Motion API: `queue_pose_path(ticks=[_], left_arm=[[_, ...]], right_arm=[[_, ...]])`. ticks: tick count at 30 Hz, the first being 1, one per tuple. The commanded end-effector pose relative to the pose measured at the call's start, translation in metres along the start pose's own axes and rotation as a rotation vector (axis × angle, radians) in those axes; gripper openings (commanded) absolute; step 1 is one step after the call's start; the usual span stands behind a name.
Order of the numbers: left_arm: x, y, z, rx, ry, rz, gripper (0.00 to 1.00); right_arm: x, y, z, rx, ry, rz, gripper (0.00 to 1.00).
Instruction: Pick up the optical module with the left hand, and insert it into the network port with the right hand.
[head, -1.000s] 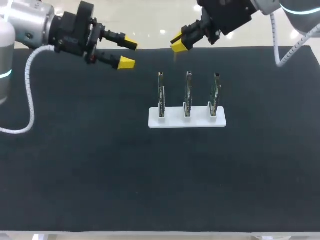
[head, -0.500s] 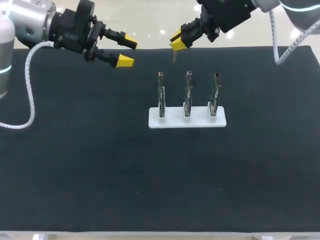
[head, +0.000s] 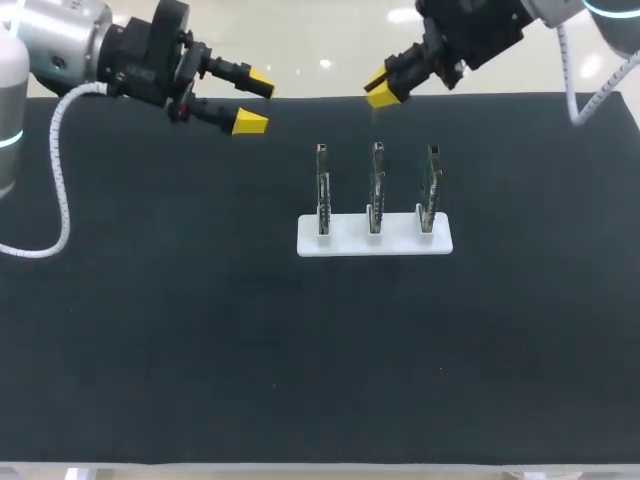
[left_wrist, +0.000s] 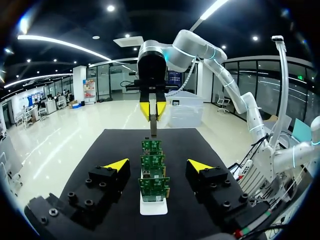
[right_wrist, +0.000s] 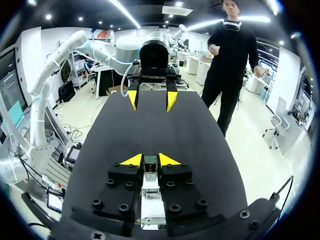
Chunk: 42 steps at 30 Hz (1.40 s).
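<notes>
My right gripper (head: 380, 92) hangs over the table's far edge, just above the middle board, shut on the thin dark optical module (left_wrist: 153, 128), which points down from its yellow tips. In the right wrist view the module (right_wrist: 149, 164) sits between my right gripper's fingertips (right_wrist: 134, 160). Three upright green circuit boards (head: 375, 190) with network ports stand in a white holder (head: 374, 241). My left gripper (head: 256, 104) is open and empty at the far left, well apart from the boards. In the left wrist view the boards (left_wrist: 152, 172) line up ahead between my left gripper's fingers (left_wrist: 116, 163).
The black table mat (head: 200, 330) stretches wide around the holder on the near side and to both flanks. A white cable (head: 60, 190) trails from my left arm over the mat's left edge.
My right gripper has shifted rightward with the module, from above the gap between the left and middle boards to above the middle board. The left arm has barely moved.
</notes>
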<state>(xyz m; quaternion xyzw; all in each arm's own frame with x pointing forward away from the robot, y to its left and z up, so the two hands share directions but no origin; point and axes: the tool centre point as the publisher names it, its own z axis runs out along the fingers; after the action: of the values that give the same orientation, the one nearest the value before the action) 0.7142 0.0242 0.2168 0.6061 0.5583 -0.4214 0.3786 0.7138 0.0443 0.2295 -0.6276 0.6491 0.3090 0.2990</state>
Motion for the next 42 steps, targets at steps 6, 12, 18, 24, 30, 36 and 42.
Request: queue_pose_path(ticks=[6,12,18,24,30,36,42], left_arm=[[0.000,0.001,0.001,0.001,0.003,-0.001,1.00],[0.000,0.001,0.001,0.001,0.003,-0.001,1.00],[0.000,0.001,0.001,0.001,0.003,-0.001,1.00],[0.000,0.001,0.001,0.001,0.003,-0.001,1.00],[0.000,0.001,0.001,0.001,0.003,-0.001,1.00],[0.000,0.001,0.001,0.001,0.003,-0.001,1.00],[0.000,0.001,0.001,0.001,0.003,-0.001,1.00]], right_arm=[[0.020,-0.008,-0.014,-0.033,0.017,-0.016,0.00],[0.034,-0.012,-0.023,-0.045,0.031,-0.034,0.00],[0.045,-0.013,-0.032,-0.054,0.037,-0.042,0.00],[0.056,-0.014,-0.038,-0.068,0.056,-0.043,0.00],[0.067,-0.016,-0.036,-0.061,0.049,-0.046,0.00],[0.074,-0.018,-0.034,-0.070,0.045,-0.053,0.00],[0.079,-0.019,-0.032,-0.072,0.039,-0.057,0.00]])
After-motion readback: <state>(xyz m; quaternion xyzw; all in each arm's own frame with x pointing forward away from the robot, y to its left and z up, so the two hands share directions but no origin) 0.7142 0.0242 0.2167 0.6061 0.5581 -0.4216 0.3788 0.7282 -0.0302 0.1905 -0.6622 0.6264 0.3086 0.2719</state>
